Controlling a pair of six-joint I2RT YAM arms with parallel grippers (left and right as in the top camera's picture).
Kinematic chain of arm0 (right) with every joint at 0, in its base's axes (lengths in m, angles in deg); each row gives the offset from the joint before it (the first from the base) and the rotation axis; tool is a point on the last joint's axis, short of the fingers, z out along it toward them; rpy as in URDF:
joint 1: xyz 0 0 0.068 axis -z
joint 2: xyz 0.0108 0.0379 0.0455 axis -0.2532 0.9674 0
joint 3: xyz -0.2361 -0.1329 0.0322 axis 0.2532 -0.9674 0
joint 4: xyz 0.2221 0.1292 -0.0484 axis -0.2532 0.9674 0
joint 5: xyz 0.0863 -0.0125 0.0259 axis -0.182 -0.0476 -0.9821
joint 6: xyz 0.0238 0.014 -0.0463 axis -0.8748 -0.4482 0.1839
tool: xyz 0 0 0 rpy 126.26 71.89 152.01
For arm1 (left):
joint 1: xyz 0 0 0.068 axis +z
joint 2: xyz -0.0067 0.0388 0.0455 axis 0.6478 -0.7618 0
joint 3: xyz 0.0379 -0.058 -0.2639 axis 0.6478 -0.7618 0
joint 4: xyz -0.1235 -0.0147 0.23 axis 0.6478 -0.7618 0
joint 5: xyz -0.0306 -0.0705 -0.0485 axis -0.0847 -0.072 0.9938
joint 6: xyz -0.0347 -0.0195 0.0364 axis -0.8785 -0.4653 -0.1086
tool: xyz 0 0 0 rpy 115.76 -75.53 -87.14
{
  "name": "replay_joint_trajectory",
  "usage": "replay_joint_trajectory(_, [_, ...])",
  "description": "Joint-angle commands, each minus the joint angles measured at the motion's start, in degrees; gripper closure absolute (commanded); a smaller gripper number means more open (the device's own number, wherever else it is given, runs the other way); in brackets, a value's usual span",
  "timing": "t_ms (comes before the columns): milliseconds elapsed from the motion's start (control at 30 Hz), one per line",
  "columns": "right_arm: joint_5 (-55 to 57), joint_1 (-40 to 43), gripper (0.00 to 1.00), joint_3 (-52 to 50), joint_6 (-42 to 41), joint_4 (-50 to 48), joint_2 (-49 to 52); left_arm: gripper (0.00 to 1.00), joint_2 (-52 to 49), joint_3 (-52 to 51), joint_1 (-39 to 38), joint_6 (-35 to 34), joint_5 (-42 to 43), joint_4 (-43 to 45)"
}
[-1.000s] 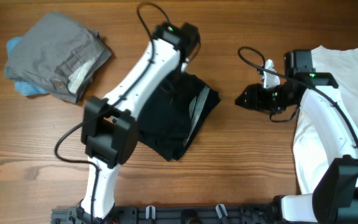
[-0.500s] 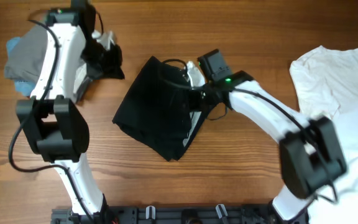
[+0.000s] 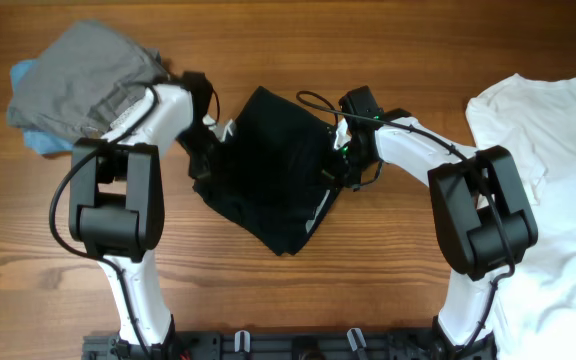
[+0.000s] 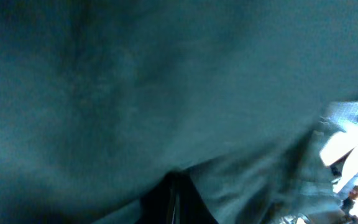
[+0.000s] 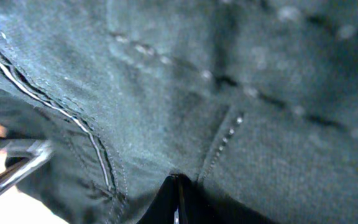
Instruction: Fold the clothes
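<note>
The black shorts lie crumpled in the middle of the table, with a strip of pale grey inner waistband showing at their lower right. My left gripper is shut on the shorts' left edge. My right gripper is shut on their right edge. In the left wrist view dark cloth fills the frame and the left gripper pinches it. In the right wrist view the right gripper is closed on stitched black fabric.
Folded grey shorts sit on a light-blue cloth at the back left. A white T-shirt lies spread along the right side. Wooden tabletop shows in front of the shorts.
Both grippers have gone from open to shut. The left arm swung from the grey pile to the black shorts' left edge. The right gripper moved left to their right edge, and the shorts changed shape.
</note>
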Motion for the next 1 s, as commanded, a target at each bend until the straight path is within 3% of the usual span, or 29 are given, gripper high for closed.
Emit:
replay_joint_trajectory(0, [3.82, 0.96, 0.96, -0.48, -0.63, 0.90, 1.27, 0.96, -0.04, -11.04, 0.57, -11.67, -4.79, 19.30])
replay_joint_trajectory(133, [4.13, 0.72, 0.95, -0.44, 4.42, 1.33, -5.64, 0.96, -0.02, -9.44, 2.19, -11.76, -6.56, 35.26])
replay_joint_trajectory(233, [6.84, -0.39, 0.92, -0.44, 9.88, -2.71, -15.04, 0.96, -0.02, -2.16, 3.17, -10.71, -8.57, 36.17])
replay_joint_trajectory(300, [7.61, -0.83, 0.89, -0.44, 12.09, -6.64, -18.53, 0.95, 0.02, 4.92, 3.50, -9.77, -8.33, 29.68])
replay_joint_trajectory(367, [8.44, -0.83, 0.89, -0.44, 11.89, -9.16, -19.17, 0.72, 0.24, 13.73, 3.50, -9.01, -8.15, 17.05])
replay_joint_trajectory(467, [10.49, -0.83, 0.90, -1.60, 10.49, -9.62, -16.20, 0.52, 2.21, 22.67, 3.50, -4.07, -8.22, -0.15])
replay_joint_trajectory(533, [10.45, -0.83, 0.91, -2.32, 8.20, -9.51, -12.85, 0.51, 4.98, 24.22, 3.63, -3.61, -8.15, -6.29])
replay_joint_trajectory(633, [9.81, -0.83, 0.92, -2.34, 4.46, -9.81, -8.11, 0.63, 10.99, 24.20, 4.02, -3.65, -8.13, -12.83])
replay_joint_trajectory(767, [5.42, -0.87, 0.93, -2.34, 3.72, -12.24, -4.28, 0.60, 18.95, 22.23, 4.04, -7.96, -9.86, -18.40])
replay_joint_trajectory(800, [5.49, -0.98, 0.93, -2.34, 3.72, -12.39, -3.78, 0.55, 20.41, 20.02, 4.02, -9.84, -9.86, -18.29])
replay_joint_trajectory(900, [5.49, -0.98, 0.93, -2.34, 2.86, -12.37, -2.95, 0.16, 21.84, 7.45, 4.02, -18.97, -9.25, -14.73])
replay_joint_trajectory(933, [5.49, -0.98, 0.93, -2.34, 2.64, -12.39, -2.82, 0.08, 21.81, 3.61, 4.02, -20.70, -7.54, -11.93])
replay_joint_trajectory(967, [5.51, -0.98, 0.92, -2.34, 2.73, -12.50, -2.82, 0.00, 21.81, -4.44, 4.02, -21.49, -0.50, -4.07])
